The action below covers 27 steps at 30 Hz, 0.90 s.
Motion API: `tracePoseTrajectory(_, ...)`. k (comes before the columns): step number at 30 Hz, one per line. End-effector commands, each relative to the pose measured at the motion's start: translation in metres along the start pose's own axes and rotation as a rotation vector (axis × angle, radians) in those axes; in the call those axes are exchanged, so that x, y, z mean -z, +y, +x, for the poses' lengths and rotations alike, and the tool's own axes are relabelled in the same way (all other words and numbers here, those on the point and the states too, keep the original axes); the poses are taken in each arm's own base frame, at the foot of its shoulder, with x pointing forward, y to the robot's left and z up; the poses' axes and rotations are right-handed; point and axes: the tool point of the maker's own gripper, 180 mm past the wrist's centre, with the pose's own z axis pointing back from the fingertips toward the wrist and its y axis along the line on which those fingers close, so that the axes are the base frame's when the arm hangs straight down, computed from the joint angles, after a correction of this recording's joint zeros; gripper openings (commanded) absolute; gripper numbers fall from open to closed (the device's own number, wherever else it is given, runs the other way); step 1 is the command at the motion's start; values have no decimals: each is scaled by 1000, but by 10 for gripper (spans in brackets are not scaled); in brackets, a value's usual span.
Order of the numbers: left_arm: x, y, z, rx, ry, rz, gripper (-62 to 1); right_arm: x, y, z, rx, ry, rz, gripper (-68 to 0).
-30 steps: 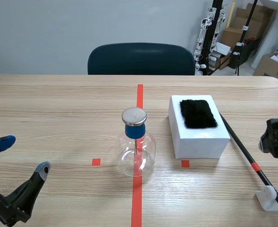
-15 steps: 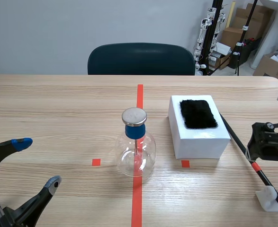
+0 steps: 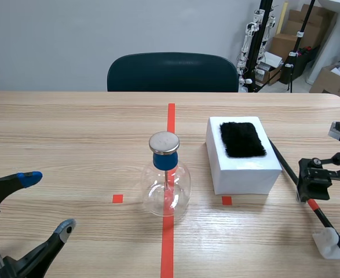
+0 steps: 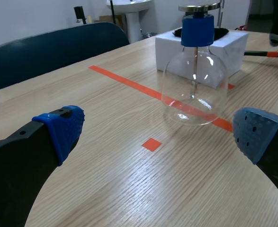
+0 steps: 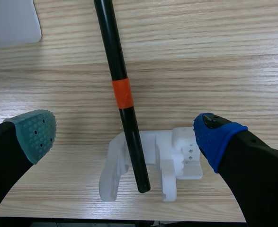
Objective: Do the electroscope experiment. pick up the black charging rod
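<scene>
Black charging rod lies slanted on the table, its near end propped in a small white stand, probably so that fingers can close around it without scraping the wood. Farthest left, the left gripper hangs low with its fingers spread wide and nothing held. The glass electroscope flask stands well ahead of its fingertips. Beyond the flask sits a white box topped with a black fur pad, presumably there for rubbing the rod. The right gripper is above the rod, fingers wide apart and empty. The rod's orange band lies between them, untouched. The right wrist view cuts off the rod's far end, the gripper hides part of the rod in the scene view, and the flask's inner parts are hard to make out.
</scene>
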Motion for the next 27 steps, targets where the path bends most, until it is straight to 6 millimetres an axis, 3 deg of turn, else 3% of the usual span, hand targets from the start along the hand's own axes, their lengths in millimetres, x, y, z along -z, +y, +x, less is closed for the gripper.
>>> tracePoseTrajectory(1,4,2,12,-1,-53,-11,14,-9,-3,19,0,-53,-6,-84)
tracePoseTrajectory(9,4,-20,11,-37,-55,-117,14,1,-2,22,-8,-58,-56,-84)
tracePoseTrajectory(17,3,-19,9,-47,-47,-110,14,10,10,18,-68,-35,-74,-84)
tracePoseTrajectory(27,3,-19,8,-46,-40,-110,14,20,9,15,-66,15,-65,-84)
